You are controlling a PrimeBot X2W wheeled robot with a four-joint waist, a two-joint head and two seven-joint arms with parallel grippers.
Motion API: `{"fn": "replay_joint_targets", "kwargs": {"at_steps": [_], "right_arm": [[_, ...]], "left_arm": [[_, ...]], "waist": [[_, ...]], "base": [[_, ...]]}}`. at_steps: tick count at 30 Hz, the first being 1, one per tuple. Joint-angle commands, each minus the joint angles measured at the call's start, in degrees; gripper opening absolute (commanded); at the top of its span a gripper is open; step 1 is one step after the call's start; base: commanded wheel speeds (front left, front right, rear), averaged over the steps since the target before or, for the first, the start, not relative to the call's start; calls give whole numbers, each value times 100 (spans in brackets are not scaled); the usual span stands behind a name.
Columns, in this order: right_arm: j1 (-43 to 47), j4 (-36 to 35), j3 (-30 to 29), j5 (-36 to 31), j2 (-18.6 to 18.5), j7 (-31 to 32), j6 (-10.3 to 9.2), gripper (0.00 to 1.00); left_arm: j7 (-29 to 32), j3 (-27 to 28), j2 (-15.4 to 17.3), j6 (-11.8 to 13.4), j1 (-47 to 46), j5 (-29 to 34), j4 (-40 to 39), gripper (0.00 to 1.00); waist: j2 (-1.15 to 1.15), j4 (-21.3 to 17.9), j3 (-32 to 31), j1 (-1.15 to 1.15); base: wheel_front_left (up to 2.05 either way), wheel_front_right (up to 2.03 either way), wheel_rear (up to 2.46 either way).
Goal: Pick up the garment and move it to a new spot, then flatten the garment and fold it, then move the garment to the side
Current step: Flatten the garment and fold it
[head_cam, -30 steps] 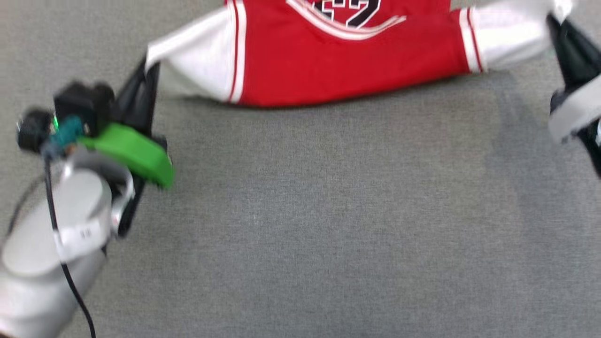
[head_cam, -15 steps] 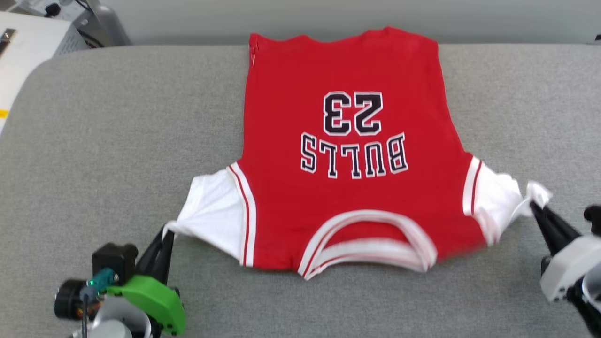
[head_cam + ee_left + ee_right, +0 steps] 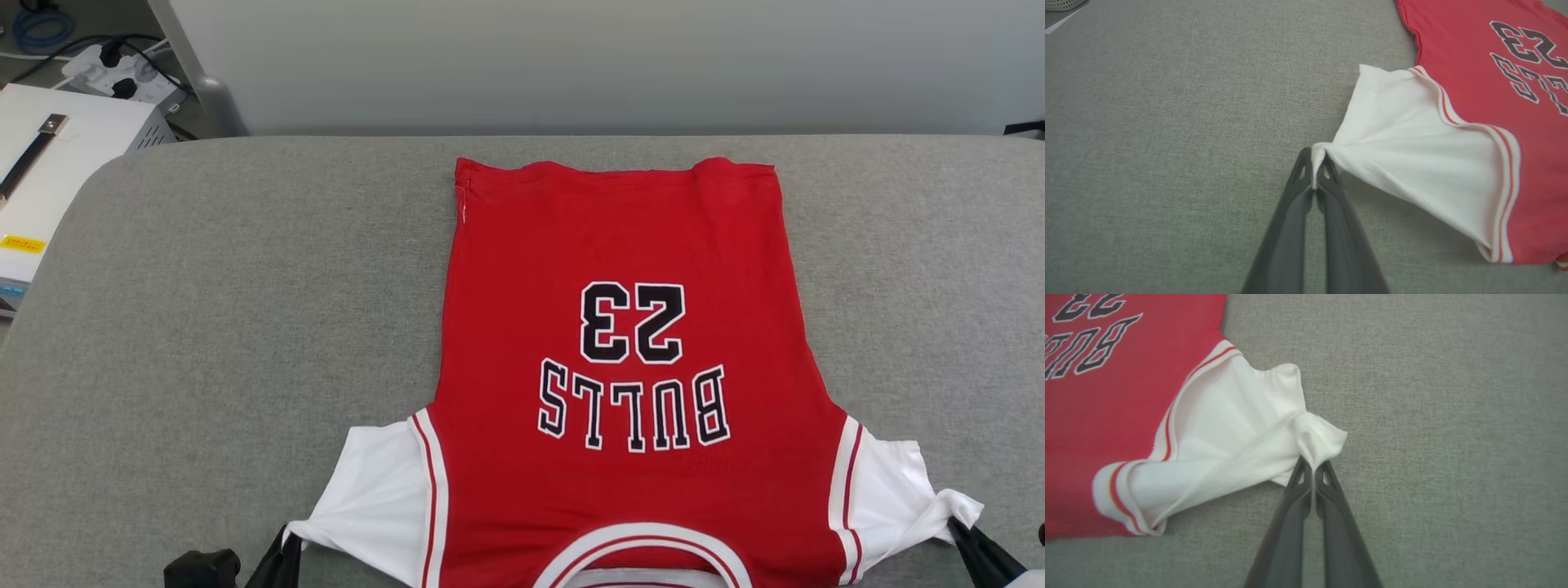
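— Jaws in the head view?
— Dark tips at the bottom edge, at the left sleeve (image 3: 375, 490) and right sleeve (image 3: 890, 482) of the garment (image 3: 620, 237), spread print-up on the grey worktop (image 3: 204, 327).
— Left wrist view?
— Left jaws closed tight, pinching the left sleeve's corner.
— Right wrist view?
— Right jaws closed too, pinching the right sleeve's tip

The red jersey (image 3: 620, 367) is laid flat, its sleeves pinched by the left gripper (image 3: 286, 541) and right gripper (image 3: 961, 532).
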Motion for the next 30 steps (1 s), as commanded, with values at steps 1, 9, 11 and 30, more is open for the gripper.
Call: {"fn": "replay_joint_targets", "kwargs": {"at_steps": [1, 9, 11, 30], "right_arm": [[113, -37, -114, -44, -6, 69, -13, 0], [121, -465, -488, -280, 186, 286, -13, 100], [104, -649, -613, -353, 180, 315, -13, 100], [-2929, -2489, -1205, -187, -903, 2632, -13, 100]], "left_arm": [[-34, 107, 18, -12, 102, 79, 38, 0], [-34, 132, -230, -228, -54, 398, 66, 0], [-34, 149, -293, -265, -106, 477, 53, 0], [-34, 444, -1146, -537, -965, 1406, -634, 0]], "waist": [[0, 12, -8, 1], [0, 67, 15, 1], [0, 96, 41, 1], [0, 956, 1450, 1]], "base": [[0, 0, 0], [0, 0, 0], [0, 0, 0], [0, 0, 0]]}}
